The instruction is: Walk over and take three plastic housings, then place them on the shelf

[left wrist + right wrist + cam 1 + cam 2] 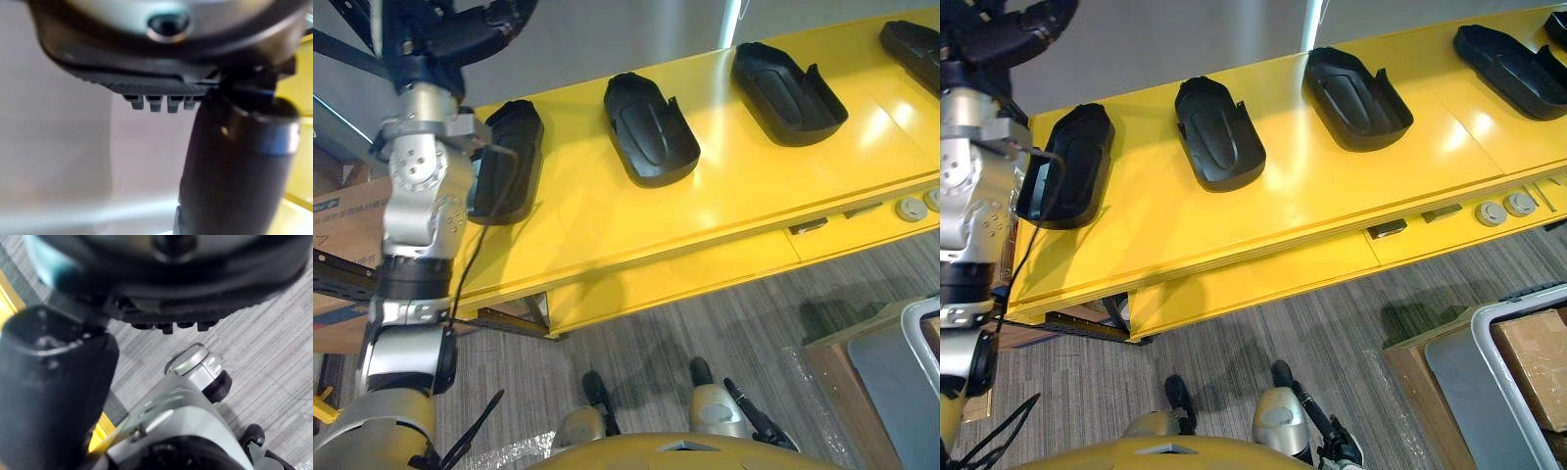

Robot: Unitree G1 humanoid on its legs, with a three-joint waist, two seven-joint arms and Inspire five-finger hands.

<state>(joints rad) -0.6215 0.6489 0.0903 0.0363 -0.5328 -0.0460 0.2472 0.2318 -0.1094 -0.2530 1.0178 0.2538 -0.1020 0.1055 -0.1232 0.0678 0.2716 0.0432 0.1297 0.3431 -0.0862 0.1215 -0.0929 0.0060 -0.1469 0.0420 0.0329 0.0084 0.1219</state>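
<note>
**Robot hands empty, housings in a row on the yellow desk**

Left robot hand (455, 31) was held high at the far left, past the desk's far edge. Its fingers were loose and nothing lay between them and the thumb. It was well apart from every housing. A cardboard box (342, 211) sat at the left edge beside the arm.

The yellow desk (754, 186) ran slantwise across the head views, rising towards the right. At least five black plastic housings lay on it in a row, apart from one another, hollow side up.

- The first housing (519, 147) lay near the desk's left end, and the raised left arm partly hid it.
- The second housing (651, 127) lay to its right in full view.
- The third housing (788, 93) followed further along.
- The fourth and fifth housings lay towards the right end.

Two round grey discs (1506, 208) sat side by side on the desk's lower front ledge, towards the right. Grey striped floor (705, 323) spread in front of the desk. At the lower right stood a pale-rimmed container (1500, 357) with a brown carton inside.

The right robot hand (161, 279) showed in its own wrist view over the striped floor. It was relaxed, with the thumb standing clear, and it held nothing.
</note>
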